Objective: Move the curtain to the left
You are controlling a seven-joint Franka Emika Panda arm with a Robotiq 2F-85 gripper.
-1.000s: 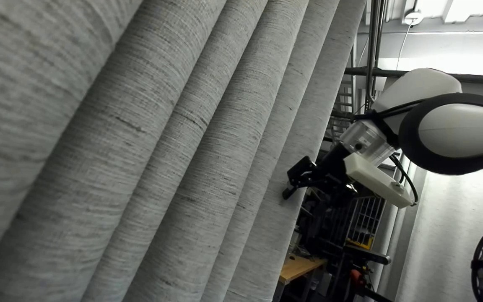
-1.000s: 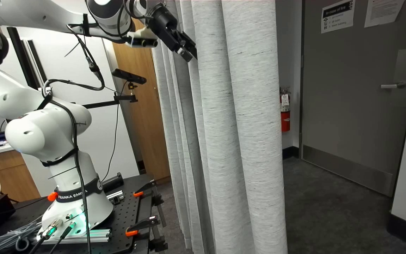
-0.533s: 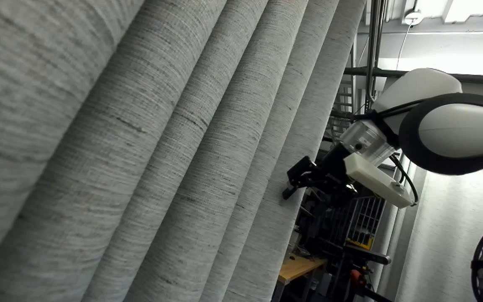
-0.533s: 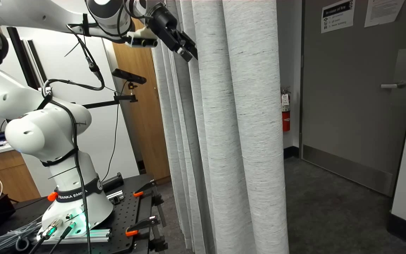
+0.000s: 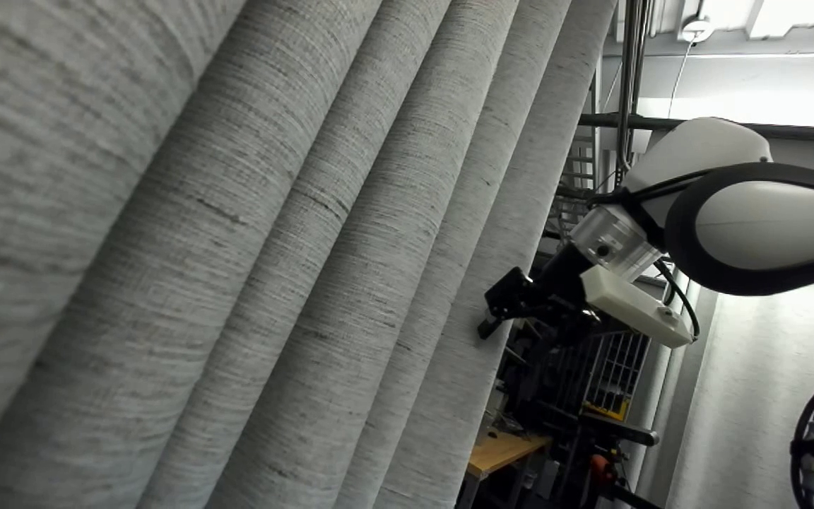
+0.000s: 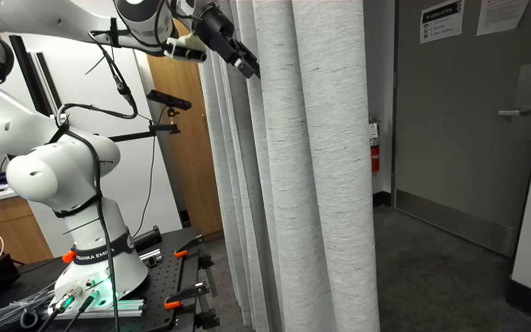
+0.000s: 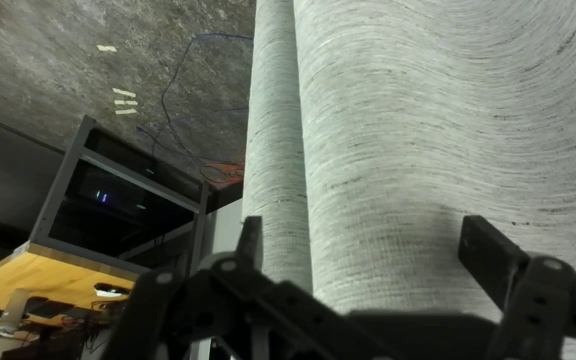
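The grey woven curtain (image 5: 336, 247) hangs in long deep folds and fills much of both exterior views, also here (image 6: 311, 175). In the wrist view the curtain (image 7: 393, 125) covers the middle and right side. My gripper (image 7: 363, 222) is open, its black fingers wide apart. One finger stands at the curtain's free edge, the other in front of a broad fold. In an exterior view the gripper (image 5: 495, 322) is at the curtain's edge, one fingertip against or very near the cloth. In an exterior view the gripper (image 6: 251, 69) points into the folds, its tip partly hidden by cloth.
A camera on an arm (image 6: 168, 99) stands beside the robot's black mounting table (image 6: 168, 272). A grey door (image 6: 459, 138) and a red fire extinguisher (image 6: 374, 157) are beyond the curtain. A wooden desk (image 7: 68, 265) and loose cables (image 7: 168, 110) lie past the curtain's edge.
The arm and gripper have shifted very slightly. In an exterior view the curtain's near edge has drifted a little to the right. The gripper is still at the curtain's edge.
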